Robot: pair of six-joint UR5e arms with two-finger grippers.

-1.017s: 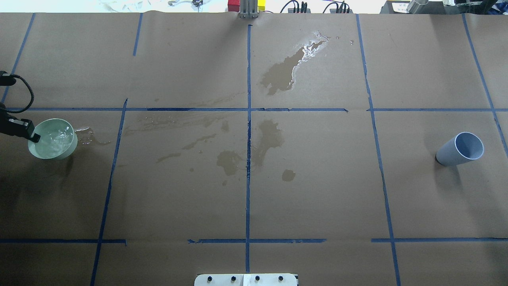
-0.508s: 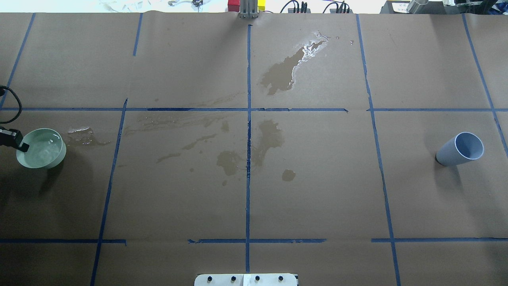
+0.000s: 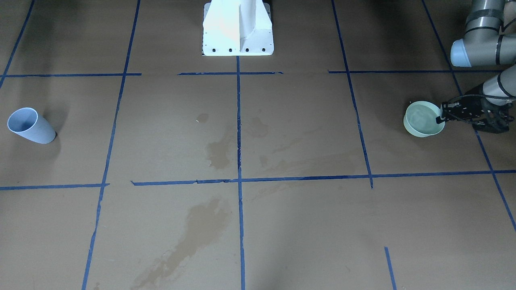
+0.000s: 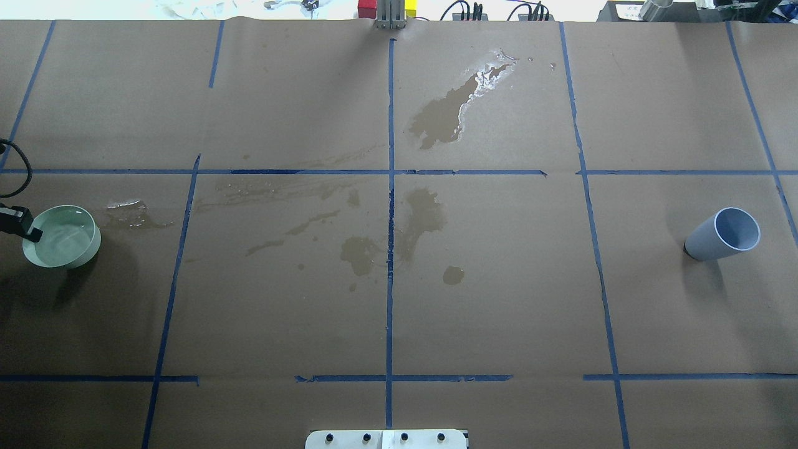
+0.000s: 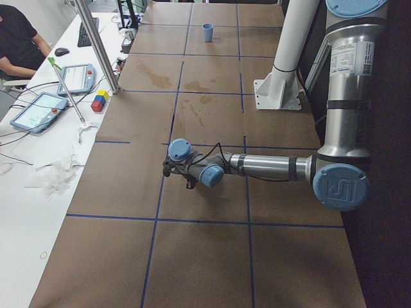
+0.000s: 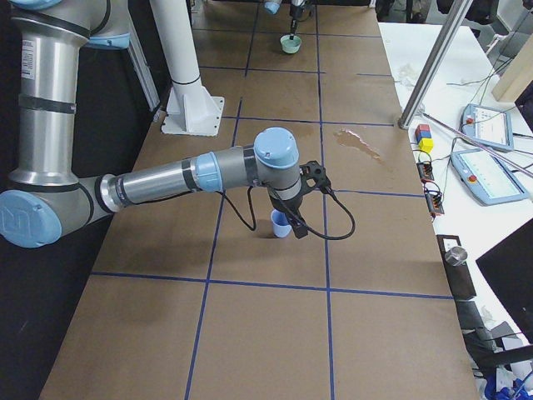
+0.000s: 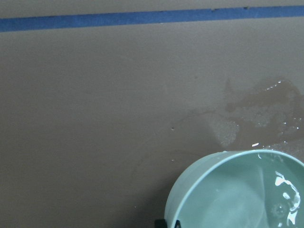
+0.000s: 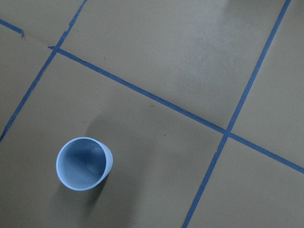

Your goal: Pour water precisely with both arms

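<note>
Pinching green bowl (image 3: 419, 131) rim, left hand (image 3: 440, 119); wrist view shows water (image 7: 285, 189) glints.

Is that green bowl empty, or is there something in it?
Not empty: it holds water. Bright, rippling highlights show inside the bowl in the left wrist view.

Overhead, opposing front, ends, wrists, shared table (image 4: 499, 312)

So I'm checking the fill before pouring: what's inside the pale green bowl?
Clear water glinting with ripples in the pale green bowl; nothing else shows. The left end effector on its rim hides a small part of the inside.
</note>
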